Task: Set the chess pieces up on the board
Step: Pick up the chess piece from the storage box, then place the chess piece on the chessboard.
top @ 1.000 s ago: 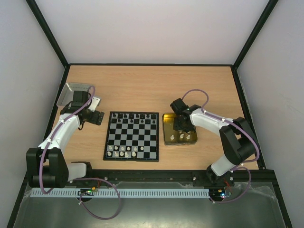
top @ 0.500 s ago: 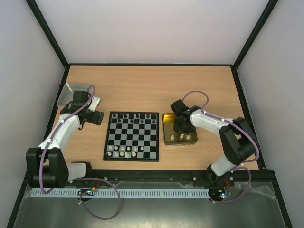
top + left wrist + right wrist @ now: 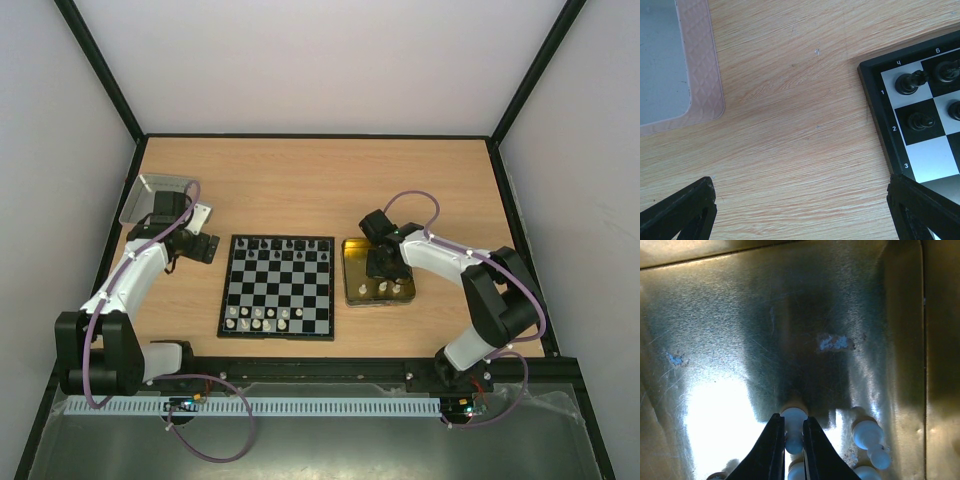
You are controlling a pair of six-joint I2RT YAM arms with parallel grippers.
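Wooden table (image 3: 300,185) with the board (image 3: 278,286), a gold tray (image 3: 348,272) just beside, a grey lid (image 3: 140,195) apart

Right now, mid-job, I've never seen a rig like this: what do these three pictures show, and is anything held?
Two robot arms, left and right, are bolted to a wooden table. The wide picture looks down from above and behind them; the other two come from a camera on each wrist. Between the arms lies the chessboard, black pieces along its far edge, white pieces near. The left gripper is open over bare table between a silver lid and the board, holding nothing. The right gripper is inside the gold tray, closed on one white piece; more lie beside it.
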